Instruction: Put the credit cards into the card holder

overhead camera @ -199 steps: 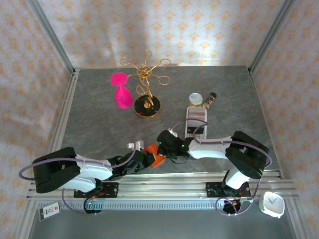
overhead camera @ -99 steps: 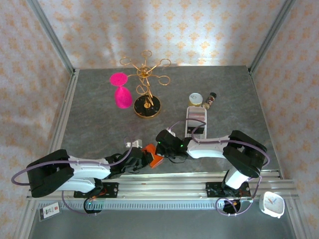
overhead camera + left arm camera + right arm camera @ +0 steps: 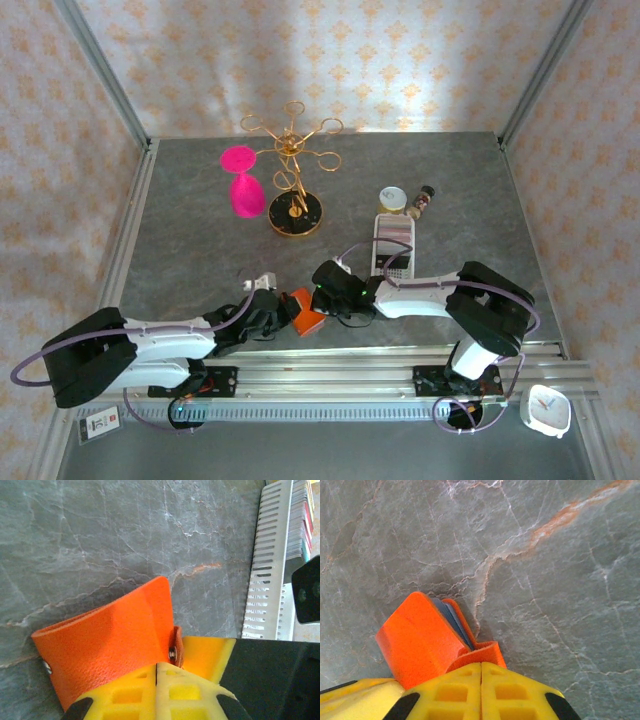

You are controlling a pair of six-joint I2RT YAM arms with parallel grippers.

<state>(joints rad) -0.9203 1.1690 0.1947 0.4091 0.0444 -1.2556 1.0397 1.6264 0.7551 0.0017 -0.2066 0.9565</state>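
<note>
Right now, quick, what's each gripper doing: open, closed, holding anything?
Left gripper: closed, apparently pinching the edge of the card holder.
Right gripper: closed, apparently on the card holder's strap.

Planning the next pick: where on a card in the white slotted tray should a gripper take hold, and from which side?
Its free top edge, coming from above: the credit cards stand on edge in the white slotted tray, packed face to face, so only that upper edge seems reachable.

High rear overhead of the table (image 3: 200, 230); two close downward wrist views, both on the card holder (image 3: 107, 640).
</note>
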